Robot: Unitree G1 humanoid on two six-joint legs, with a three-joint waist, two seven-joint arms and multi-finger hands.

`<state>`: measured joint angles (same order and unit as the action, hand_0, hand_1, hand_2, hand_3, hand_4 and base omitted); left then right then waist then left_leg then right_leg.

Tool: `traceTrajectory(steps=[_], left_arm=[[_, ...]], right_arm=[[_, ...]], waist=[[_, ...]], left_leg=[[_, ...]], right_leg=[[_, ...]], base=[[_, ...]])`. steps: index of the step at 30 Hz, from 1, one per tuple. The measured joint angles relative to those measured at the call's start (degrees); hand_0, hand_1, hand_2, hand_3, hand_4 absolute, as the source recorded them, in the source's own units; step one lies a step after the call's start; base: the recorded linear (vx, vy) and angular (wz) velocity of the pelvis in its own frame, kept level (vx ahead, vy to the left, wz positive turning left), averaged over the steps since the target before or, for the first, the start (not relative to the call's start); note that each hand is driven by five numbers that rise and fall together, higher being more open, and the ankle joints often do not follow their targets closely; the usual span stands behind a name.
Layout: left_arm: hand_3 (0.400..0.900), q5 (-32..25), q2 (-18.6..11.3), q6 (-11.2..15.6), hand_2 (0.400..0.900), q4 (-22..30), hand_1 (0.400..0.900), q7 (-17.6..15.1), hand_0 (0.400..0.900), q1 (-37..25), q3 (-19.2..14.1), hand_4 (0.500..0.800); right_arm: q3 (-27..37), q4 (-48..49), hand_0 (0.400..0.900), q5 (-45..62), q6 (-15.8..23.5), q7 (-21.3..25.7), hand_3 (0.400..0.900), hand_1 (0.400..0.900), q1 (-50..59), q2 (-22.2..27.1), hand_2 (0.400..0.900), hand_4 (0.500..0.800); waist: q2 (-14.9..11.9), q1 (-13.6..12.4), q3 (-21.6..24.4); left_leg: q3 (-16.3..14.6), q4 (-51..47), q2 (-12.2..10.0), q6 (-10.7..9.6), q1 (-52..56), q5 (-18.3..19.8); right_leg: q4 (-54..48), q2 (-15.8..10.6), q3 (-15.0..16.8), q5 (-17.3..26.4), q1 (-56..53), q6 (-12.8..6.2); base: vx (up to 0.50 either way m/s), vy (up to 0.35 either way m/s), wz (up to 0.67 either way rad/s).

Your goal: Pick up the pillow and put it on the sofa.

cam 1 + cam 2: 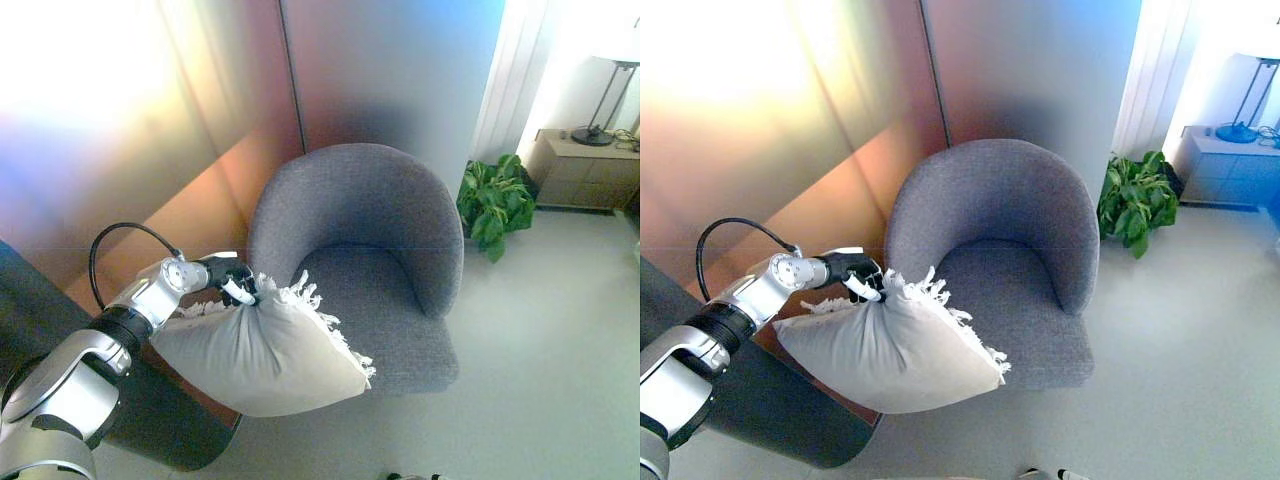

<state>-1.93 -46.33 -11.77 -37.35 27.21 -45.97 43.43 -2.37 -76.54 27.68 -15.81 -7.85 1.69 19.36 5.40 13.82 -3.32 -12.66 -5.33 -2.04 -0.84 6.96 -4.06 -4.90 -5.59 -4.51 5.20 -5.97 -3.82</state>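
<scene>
A pale grey pillow (pixel 268 352) with a white fringe hangs in the air at the left front of a grey round-backed armchair (pixel 372 240). My left hand (pixel 231 281) is shut on the pillow's upper corner and holds it up; its lower right corner overlaps the seat's front left edge. The same hold shows in the right eye view, with the hand (pixel 856 272) on the pillow (pixel 890 350). The chair's seat (pixel 1015 300) is bare. My right hand is in no view.
A dark low table or seat edge (pixel 160 420) lies under the pillow at lower left. A wall panel stands behind the chair. A green potted plant (pixel 492 203) is to the chair's right, with a low cabinet (pixel 585 170) and a lamp (pixel 610 90) beyond.
</scene>
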Motion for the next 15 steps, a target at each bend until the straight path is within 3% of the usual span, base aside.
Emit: traceTrajectory(steps=[9,15], left_arm=[[0.400,-0.13,0.18,-2.22,0.400,2.68,0.400,0.01,0.400,-2.90,2.47,0.500],[0.400,-0.14,1.37,-3.83,0.400,3.85,0.400,0.10,0.400,-2.93,3.27,0.500]], right_arm=[[0.46,-0.18,0.900,2.07,0.54,-0.03,0.900,0.900,-1.22,-0.14,0.900,0.800],[0.62,-0.29,0.900,3.84,1.45,-0.02,0.900,0.900,-2.08,-0.41,0.900,0.800]], waist=[[0.71,3.25,0.56],[1.64,3.65,1.28]], left_leg=[[-1.79,0.00,0.05,0.24,0.41,0.52],[-3.68,0.00,-0.03,-0.13,0.66,1.22]], right_leg=[[-0.01,0.04,1.89,0.05,0.51,-0.09],[0.02,0.54,3.84,0.17,1.35,-0.30]], base=[[0.01,-0.040,-0.12],[0.02,-0.048,-0.19]])
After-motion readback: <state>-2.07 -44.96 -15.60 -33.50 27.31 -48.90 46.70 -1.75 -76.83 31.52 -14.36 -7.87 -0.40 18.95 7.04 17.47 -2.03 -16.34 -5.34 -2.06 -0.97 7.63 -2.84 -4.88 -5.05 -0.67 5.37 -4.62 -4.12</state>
